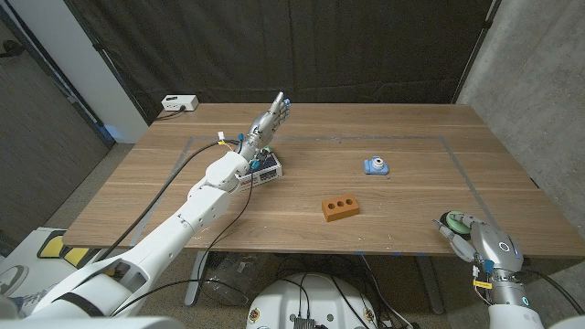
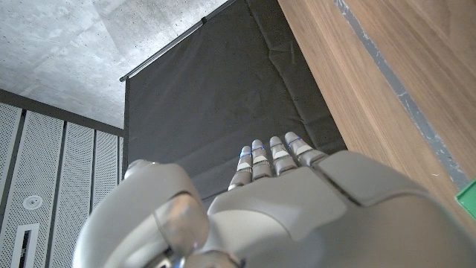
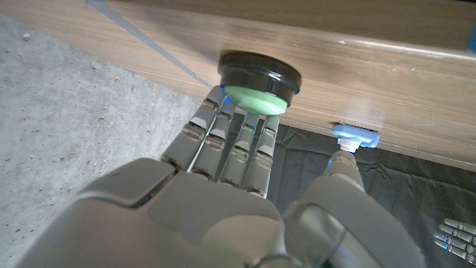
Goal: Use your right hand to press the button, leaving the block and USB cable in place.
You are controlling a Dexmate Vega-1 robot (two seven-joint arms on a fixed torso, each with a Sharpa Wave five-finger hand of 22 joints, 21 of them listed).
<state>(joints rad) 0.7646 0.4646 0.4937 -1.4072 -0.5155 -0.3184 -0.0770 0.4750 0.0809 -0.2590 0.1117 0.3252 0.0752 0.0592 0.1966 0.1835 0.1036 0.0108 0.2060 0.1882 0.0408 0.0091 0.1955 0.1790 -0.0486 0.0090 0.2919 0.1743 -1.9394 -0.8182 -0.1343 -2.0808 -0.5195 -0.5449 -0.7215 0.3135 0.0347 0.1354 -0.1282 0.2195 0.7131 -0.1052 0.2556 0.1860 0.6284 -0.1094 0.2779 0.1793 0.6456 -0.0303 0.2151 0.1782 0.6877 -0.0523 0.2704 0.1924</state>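
The right hand sits at the near right corner of the wooden counter, its fingers extended and grasping nothing. In the right wrist view the fingertips reach straight to the round green button in its black base and appear to touch the green cap, though whether the cap is already pushed in cannot be told. In the head view the button lies just beyond the hand, close to the counter's front edge.

To do this step well, the push should go squarely down through the middle of the green cap, using the pads of the fingers together rather than one tip at the rim, so the black base does not tip or slide toward the edge. A short, firm press and a straight lift seem enough; dragging sideways risks shoving the button off the counter.

Farther in, the orange rectangular block with three holes lies near the middle of the counter, well apart from the right hand. Beyond it rests a small blue rounded device; this is a toy camera, not the USB cable. Both are clear of the pressing path, so the arm need not reach past the button at all.

Farthest off, the left hand is raised over the far left of the counter, fingers straight and spread, holding nothing, above a small white and blue box.
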